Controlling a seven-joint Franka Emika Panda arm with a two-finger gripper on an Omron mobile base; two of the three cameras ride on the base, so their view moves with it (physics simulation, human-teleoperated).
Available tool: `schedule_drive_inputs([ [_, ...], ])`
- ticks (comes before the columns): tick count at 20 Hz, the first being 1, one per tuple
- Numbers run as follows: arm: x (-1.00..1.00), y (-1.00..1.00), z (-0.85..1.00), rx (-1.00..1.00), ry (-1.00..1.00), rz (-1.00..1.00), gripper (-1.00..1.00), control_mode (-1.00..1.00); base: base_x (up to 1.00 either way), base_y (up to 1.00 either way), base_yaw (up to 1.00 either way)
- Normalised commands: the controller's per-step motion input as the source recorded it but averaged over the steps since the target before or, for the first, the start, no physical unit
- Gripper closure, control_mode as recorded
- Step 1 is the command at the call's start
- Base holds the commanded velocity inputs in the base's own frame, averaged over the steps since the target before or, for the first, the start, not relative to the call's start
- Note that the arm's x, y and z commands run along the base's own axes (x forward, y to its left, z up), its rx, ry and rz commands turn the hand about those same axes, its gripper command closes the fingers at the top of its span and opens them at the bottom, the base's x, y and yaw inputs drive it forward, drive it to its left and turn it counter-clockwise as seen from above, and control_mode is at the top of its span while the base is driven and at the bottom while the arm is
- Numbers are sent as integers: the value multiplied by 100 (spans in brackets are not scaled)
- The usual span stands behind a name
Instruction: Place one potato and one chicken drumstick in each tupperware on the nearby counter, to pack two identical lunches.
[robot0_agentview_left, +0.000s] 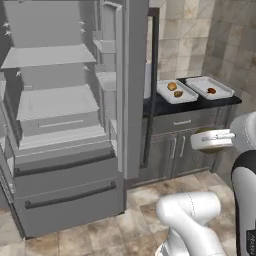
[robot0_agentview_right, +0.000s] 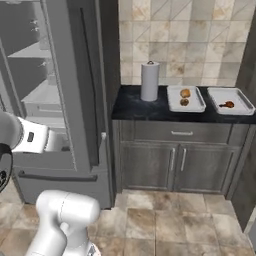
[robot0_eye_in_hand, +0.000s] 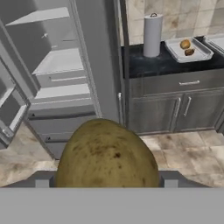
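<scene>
The pincer (robot0_eye_in_hand: 107, 186) pinches a potato (robot0_eye_in_hand: 107, 155) at lower centre of the hand view. It looks firm, rounded and fairly heavy, so a hold across its widest middle should stop rolling.

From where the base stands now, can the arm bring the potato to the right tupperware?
Probably not yet: the tool, gripping the potato, is well short of the right tupperware; open floor lies between.

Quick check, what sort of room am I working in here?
A kitchen, rendered: an open fridge with bare shelves, a dark counter over cabinets, and a paper towel roll against a tiled wall.
</scene>
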Motion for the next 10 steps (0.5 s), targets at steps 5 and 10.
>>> schedule_drive_inputs([
  [5,0,0,0,0,0,0,100,100,0,-100,-1],
  [10,0,0,0,0,0,0,100,100,0,-99,-2],
])
